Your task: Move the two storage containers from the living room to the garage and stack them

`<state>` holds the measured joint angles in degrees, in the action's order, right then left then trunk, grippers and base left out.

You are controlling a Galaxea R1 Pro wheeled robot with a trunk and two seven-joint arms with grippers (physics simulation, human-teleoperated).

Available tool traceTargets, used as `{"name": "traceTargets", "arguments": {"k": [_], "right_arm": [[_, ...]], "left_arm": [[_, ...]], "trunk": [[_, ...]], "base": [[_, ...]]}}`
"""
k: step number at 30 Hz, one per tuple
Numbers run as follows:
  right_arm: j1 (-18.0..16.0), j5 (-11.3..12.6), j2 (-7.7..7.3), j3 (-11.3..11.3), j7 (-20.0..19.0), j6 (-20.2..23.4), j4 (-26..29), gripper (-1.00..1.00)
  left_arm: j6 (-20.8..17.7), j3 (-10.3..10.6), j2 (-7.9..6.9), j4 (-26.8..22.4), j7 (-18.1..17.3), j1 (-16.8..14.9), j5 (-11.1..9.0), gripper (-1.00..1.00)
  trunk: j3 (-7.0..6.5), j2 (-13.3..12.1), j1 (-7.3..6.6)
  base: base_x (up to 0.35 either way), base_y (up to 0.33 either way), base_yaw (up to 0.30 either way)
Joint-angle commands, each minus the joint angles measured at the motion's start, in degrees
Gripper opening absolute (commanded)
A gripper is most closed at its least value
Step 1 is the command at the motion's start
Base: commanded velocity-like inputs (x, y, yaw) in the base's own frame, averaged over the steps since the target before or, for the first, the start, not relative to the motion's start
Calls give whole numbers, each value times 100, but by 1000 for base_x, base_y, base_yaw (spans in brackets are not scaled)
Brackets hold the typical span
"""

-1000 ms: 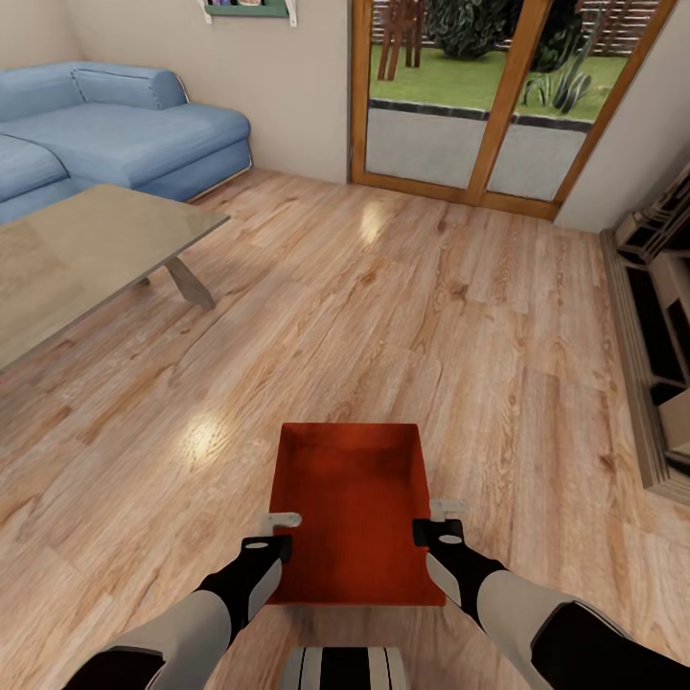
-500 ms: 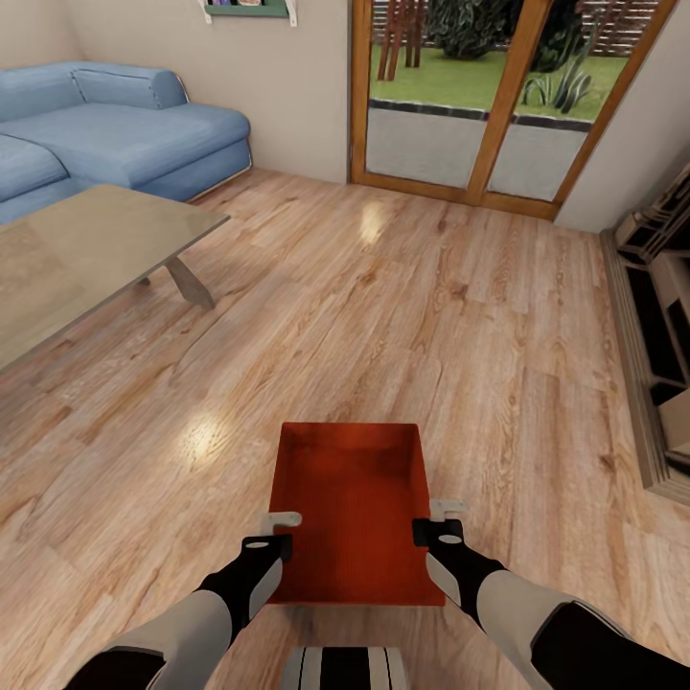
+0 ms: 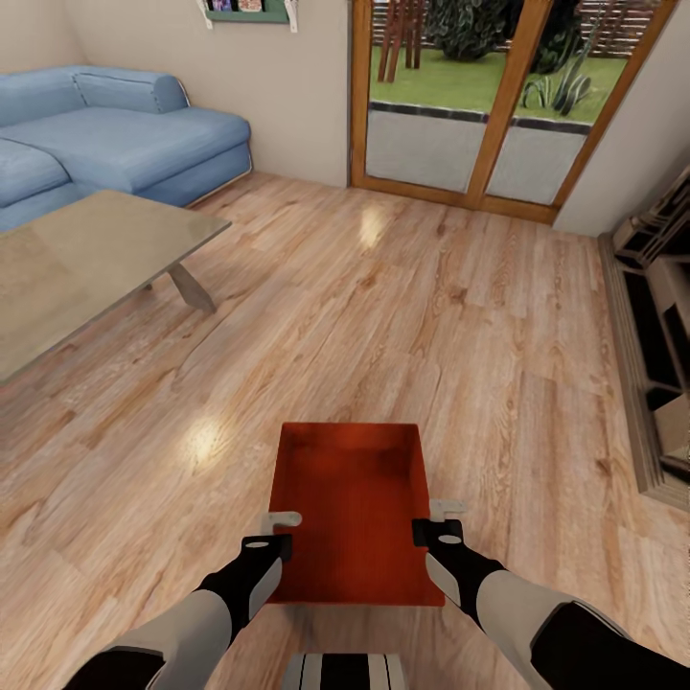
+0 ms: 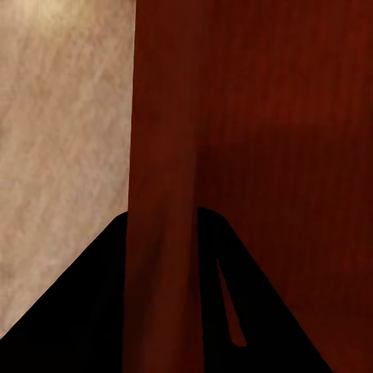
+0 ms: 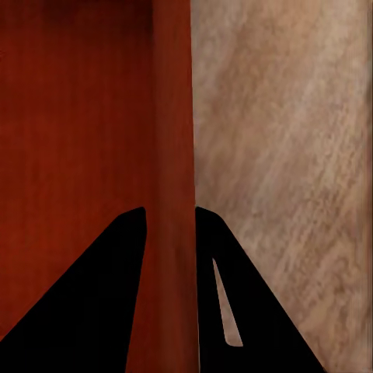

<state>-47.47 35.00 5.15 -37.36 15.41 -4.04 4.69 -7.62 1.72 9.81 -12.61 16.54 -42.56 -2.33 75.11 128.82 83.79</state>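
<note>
Head view: both tools hold one container (image 3: 350,513) over the floor (image 3: 431,316). Wrist views show left tool (image 4: 165,256) and right tool (image 5: 171,249) apparently pinching its side walls.

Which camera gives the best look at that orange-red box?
The head view: the whole storage container shows, open-topped, gripped at both side walls above the wood floor. Each wrist view shows just one thin wall between dark jaws.

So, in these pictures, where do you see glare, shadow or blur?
Head view: two bright glare patches on the wood floor, one near the glass doors, one to the left of the storage container; the image is sharp. Left wrist view: the fingers are pure black silhouettes against the container wall, with a soft shadow band inside the box. Right wrist view: the floor grain looks soft and smeared.
</note>
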Motion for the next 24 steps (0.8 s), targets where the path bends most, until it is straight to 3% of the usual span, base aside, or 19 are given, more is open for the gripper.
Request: {"name": "traceTargets", "arguments": {"k": [1,24], "right_arm": [[-3,60,-22,19,33,-44,-12,-100],[-1,60,-14,19,33,-46,-12,-100]], "left_arm": [[-46,11,-31,-12,85,2,57,-100],[-29,4,-41,-18,78,2,57,-100]], "trunk": [[-15,-40,-23],[-428,-963,-528]], "base": [[0,0,0],[0,0,0]]}}
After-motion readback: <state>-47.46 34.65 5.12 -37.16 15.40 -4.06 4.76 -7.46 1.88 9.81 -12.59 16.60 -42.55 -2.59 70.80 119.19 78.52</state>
